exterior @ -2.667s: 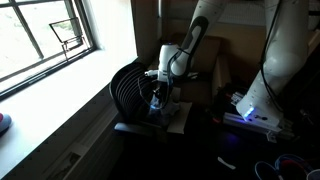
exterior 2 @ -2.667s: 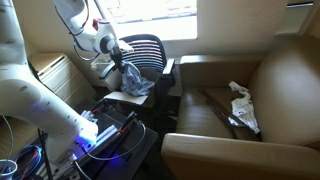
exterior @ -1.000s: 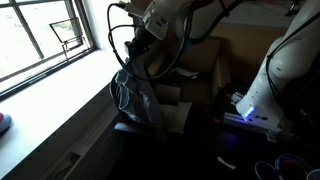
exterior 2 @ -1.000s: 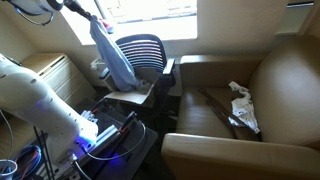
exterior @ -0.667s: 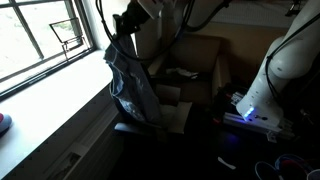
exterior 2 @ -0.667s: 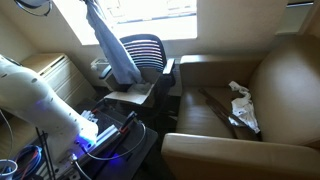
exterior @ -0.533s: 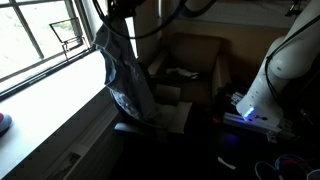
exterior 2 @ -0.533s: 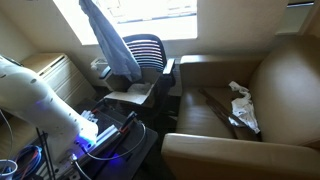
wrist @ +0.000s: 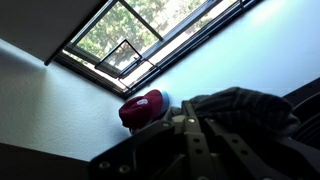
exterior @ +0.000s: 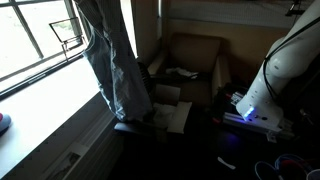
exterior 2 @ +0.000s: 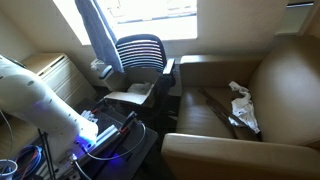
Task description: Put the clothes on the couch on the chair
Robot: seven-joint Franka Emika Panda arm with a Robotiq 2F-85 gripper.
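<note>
Lifted higher, the grey garment [exterior: 115, 70] dangles over the chair [exterior 2: 140, 55] beside the window [exterior: 40, 35]. The gripper [wrist: 192, 122], raised overhead, is pinched tight on it.

In an exterior view the camera sits high and looks along the window wall; window [exterior: 40, 35] upper left, couch [exterior: 192, 60] small and far at centre, white robot arm [exterior: 288, 62] close at the right edge; in an exterior view the camera's also high, looking down across the couch, which fills the right half, chair [exterior 2: 140, 52] at upper centre; both exterior views share couch, window, arm and the hanging garment [exterior: 115, 70]; wrist view's super tight, peering past the gripper [wrist: 192, 125] at the window, whole frame tilted.
</note>
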